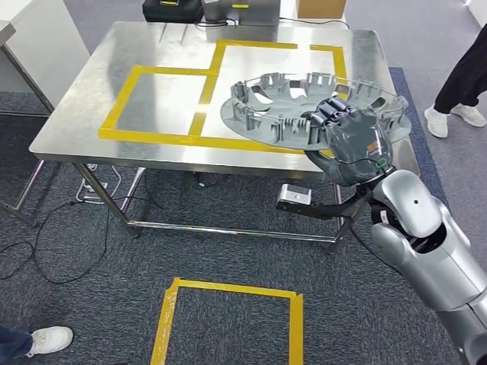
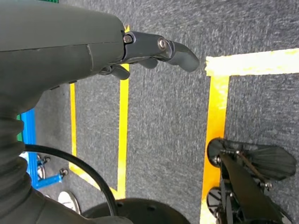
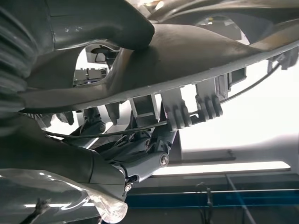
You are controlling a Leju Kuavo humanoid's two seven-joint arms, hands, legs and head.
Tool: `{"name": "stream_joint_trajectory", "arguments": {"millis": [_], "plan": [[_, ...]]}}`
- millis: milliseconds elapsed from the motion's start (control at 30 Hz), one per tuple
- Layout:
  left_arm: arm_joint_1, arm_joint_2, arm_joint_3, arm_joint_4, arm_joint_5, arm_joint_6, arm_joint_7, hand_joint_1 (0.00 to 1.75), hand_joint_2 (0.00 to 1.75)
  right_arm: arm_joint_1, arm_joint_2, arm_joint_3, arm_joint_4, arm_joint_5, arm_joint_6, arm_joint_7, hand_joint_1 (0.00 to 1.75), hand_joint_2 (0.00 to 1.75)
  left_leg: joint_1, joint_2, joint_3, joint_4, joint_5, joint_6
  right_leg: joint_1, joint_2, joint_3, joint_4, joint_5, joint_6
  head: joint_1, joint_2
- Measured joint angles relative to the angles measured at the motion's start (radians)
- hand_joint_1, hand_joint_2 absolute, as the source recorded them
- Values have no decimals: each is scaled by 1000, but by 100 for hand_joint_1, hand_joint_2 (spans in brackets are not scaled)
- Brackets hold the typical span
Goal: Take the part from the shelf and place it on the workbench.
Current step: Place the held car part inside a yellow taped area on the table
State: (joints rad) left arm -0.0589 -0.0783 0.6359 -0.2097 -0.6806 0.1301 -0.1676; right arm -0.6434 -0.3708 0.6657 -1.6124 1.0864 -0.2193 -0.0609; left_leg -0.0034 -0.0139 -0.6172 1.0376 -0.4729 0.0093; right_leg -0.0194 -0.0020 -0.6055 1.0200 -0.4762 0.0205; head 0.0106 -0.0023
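Observation:
A large round grey plastic part (image 1: 290,103) with ribs and cut-outs hangs tilted over the right side of the steel workbench (image 1: 115,46). My right hand (image 1: 350,137) grips its near edge, fingers curled over the rim. In the right wrist view the part's rim (image 3: 197,51) runs between the thumb above and the fingers (image 3: 141,158) below. I cannot tell whether the part's far edge touches the bench top. My left hand (image 2: 116,46) hangs over the grey carpet with its fingers (image 2: 176,51) stretched out, holding nothing.
Yellow tape (image 1: 167,103) marks rectangles on the bench top, and a taped square (image 1: 230,319) lies on the carpet in front. Black cases (image 1: 172,9) stand at the bench's far edge. A person's legs (image 1: 459,84) stand at the right; a white shoe (image 1: 49,340) shows at the lower left.

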Motion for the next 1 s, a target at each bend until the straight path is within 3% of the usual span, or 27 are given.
{"name": "stream_joint_trajectory", "arguments": {"millis": [33, 133, 167, 200, 233, 300, 367, 467, 533, 567, 633, 667, 700, 733, 767, 833, 900, 1000], "plan": [[0, 0, 0, 0, 0, 0, 0, 0, 175, 0, 0, 0, 0, 0, 0, 0, 175, 175, 1, 1, -8, 20, -14, -4, -2, -2, 3, -2, 0, -4, -1, 0], [1, -1, 0, 0, -3, 0, 0, 0, 175, 1, 0, -1, 0, 1, 0, 2, 175, 175, 8, 3, -92, 204, -99, -18, -2, -3, 6, -2, -3, -13, -5, 0], [2, -1, 0, 0, -5, 0, 0, 0, 175, 2, 0, -1, 0, 1, 0, 1, 175, 175, 10, 4, -118, 259, -115, -21, -2, -3, 7, -2, -4, -15, -5, 0], [2, -1, 0, 0, -6, 0, 0, 0, 175, 3, 0, -1, 0, 2, 0, 1, 175, 175, 11, 4, -124, 269, -107, -22, -2, -2, 9, -1, -5, -15, -5, 0], [1, -1, 0, 0, -7, 0, 0, 0, 175, 4, 0, -1, 0, 2, 0, 0, 175, 175, 12, 4, -120, 256, -86, -22, -2, -1, 12, -1, -7, -14, -5, 0], [1, 0, 0, 0, -9, 0, 0, 0, 175, 5, 0, 0, 0, 2, 0, 0, 175, 175, 12, 5, -66, 133, -12, -15, -2, 0, 20, -1, -12, -10, -5, 0], [0, 0, 0, 0, -10, 0, 0, 0, 175, 4, 0, -1, 0, 2, 0, -1, 175, 175, 8, 5, -16, 24, 24, -8, 1, 1, 22, 1, -16, -2, -4, 0], [-1, 0, 0, 0, -10, -2, -3, 0, 175, 4, 0, -1, 0, 4, 1, -2, 175, 175, 3, 5, -5, -3, 13, 3, 1, 1, 20, -3, -18, 16, -3, 0], [0, 0, 0, 0, -12, -4, -5, 0, 175, 4, 0, -1, 1, 4, 1, -4, 175, 175, 6, 4, 1, -13, 16, 14, -1, 0, 9, 16, -33, 26, -1, 0], [0, 0, 0, 0, -13, -4, -5, 0, 175, 4, 0, -1, 1, 4, 1, -5, 175, 175, 8, 4, 4, -17, 18, 19, -1, 1, -11, 52, -53, 28, 1, 0], [-2, 0, 0, 0, -14, -4, -5, 0, 175, 4, 0, 1, 2, 4, 1, -7, 175, 175, 9, 4, 7, -19, 17, 27, -1, 1, -79, 179, -106, 32, 4, 0], [-2, -1, 0, 0, -14, -4, -5, 0, 175, 6, 0, 2, 3, 4, 1, -6, 175, 175, 9, 4, 7, -18, 16, 28, -1, 1, -115, 240, -123, 34, 4, 0], [-2, -1, 0, 0, -14, -5, -5, 0, 175, 8, 0, 2, 3, 4, 1, -6, 175, 175, 8, 4, 9, -18, 14, 29, -1, 1, -138, 272, -122, 36, 4, 0], [-1, -2, 0, 0, -14, -5, -5, 0, 175, 9, 0, 3, 4, 4, 1, -6, 175, 175, 8, 3, 12, -18, 11, 29, -1, 1, -143, 266, -101, 36, 4, 0], [0, -2, 0, 0, -14, -6, -5, 0, 175, 11, 0, 3, 4, 4, 1, -5, 175, 175, 8, 2, 16, -17, 8, 28, -1, 1, -127, 219, -63, 35, 4, 0], [0, -4, 0, 0, -14, -7, -5, 0, 175, 12, 0, 3, 4, 4, 1, -5, 175, 175, 6, 1, 23, -15, -2, 21, -1, 0, -68, 88, 6, 31, 4, 0], [-1, -4, 0, 0, -16, -7, -5, 0, 175, 12, 0, 3, 4, 4, 1, -6, 175, 175, 2, 0, 24, -11, -8, 12, 2, 0, -29, 15, 20, 22, 3, 0], [-2, -3, 0, 0, -20, -7, -5, 0, 175, 16, 0, 3, 4, 5, 1, -6, 175, 175, 1, 0, 25, -9, -14, -1, 1, 2, -18, 4, 8, 6, 1, 0]]}}
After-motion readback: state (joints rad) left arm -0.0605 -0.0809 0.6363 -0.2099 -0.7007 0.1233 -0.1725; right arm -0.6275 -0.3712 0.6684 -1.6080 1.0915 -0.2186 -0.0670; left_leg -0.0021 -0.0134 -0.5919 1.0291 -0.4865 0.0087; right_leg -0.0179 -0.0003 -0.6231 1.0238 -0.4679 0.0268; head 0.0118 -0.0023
